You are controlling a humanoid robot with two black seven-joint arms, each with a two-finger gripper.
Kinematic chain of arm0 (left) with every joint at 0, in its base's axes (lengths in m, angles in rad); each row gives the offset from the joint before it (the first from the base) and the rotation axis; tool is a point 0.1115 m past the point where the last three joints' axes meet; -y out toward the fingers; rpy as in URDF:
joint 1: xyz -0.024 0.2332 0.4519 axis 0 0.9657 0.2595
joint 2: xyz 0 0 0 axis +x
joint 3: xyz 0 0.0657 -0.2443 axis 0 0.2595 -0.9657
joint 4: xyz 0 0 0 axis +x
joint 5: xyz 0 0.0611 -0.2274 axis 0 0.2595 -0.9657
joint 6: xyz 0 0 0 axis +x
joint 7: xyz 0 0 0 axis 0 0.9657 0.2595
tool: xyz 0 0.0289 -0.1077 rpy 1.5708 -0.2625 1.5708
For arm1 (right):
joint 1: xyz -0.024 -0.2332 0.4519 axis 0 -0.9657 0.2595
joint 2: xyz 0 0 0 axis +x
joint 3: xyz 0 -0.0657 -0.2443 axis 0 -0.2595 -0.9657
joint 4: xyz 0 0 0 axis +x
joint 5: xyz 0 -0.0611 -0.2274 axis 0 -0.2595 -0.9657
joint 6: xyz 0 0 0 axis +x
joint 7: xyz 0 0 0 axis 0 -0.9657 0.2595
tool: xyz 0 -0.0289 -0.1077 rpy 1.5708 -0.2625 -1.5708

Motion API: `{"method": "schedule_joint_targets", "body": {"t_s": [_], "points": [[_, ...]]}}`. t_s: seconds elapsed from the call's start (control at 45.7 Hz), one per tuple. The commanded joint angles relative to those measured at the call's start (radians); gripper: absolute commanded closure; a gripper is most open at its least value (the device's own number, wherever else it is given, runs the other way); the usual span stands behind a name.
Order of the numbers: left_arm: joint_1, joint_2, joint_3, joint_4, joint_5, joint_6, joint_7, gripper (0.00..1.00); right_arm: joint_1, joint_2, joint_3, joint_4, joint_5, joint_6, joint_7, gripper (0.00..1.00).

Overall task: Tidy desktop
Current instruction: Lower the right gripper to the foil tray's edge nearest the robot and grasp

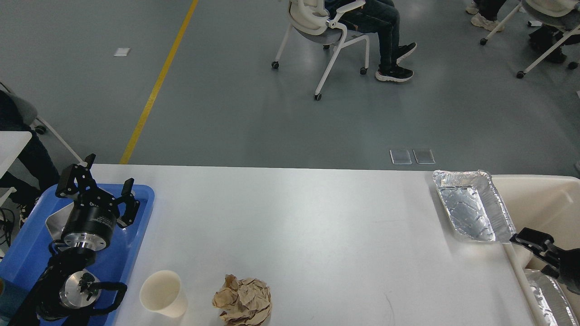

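Here, the desktop [317, 226] is seen spread wide below, partly cleared.
The left gripper [102, 185] is held open and empty over the blue tray [136, 244]; the right gripper [528, 239] is open too. The paper cup [163, 293] could be tipped by a careless reach.

We note grey floor [253, 113] with yellow line [156, 83]; white wheeled chair [324, 31], occupied by seated person [385, 27]; two floor plates [412, 156] side by side.

Left gripper [108, 181] raised, fingers [128, 206] spread wide apart; right gripper [534, 240] dark, fingers open.
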Motion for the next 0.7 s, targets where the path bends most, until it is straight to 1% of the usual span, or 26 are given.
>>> {"method": "schedule_joint_targets", "body": {"t_s": [0.0, 0.109, 0.219, 0.263, 0.394, 0.613, 0.679], "points": [[-0.004, 0.009, 0.062, 0.0, 0.001, 0.001, 0.007, 0.03, -0.001, 0.069, -0.009, -0.019, 0.075, -0.067, -0.024, 0.0], [-0.009, 0.01, 0.073, 0.0, 0.001, 0.001, 0.045, 0.03, 0.018, 0.1, -0.007, -0.031, 0.202, -0.084, -0.06, 0.0], [-0.011, 0.009, 0.073, 0.0, 0.001, 0.003, 0.099, 0.03, 0.031, 0.109, -0.007, -0.074, 0.349, -0.098, -0.069, 0.0], [-0.011, 0.009, 0.073, 0.0, 0.001, 0.004, 0.108, 0.03, 0.044, 0.111, -0.006, -0.099, 0.397, -0.1, -0.069, 0.0], [-0.012, 0.009, 0.076, 0.0, 0.001, 0.006, 0.11, 0.03, 0.064, 0.134, -0.007, -0.168, 0.521, -0.098, -0.069, 0.0], [-0.011, 0.009, 0.079, 0.0, 0.001, 0.006, 0.11, 0.03, 0.11, 0.18, -0.007, -0.205, 0.555, -0.092, -0.069, 0.0], [-0.006, 0.009, 0.079, 0.0, 0.001, 0.006, 0.11, 0.03, 0.126, 0.215, -0.007, -0.246, 0.607, -0.087, -0.075, 0.0]]}}
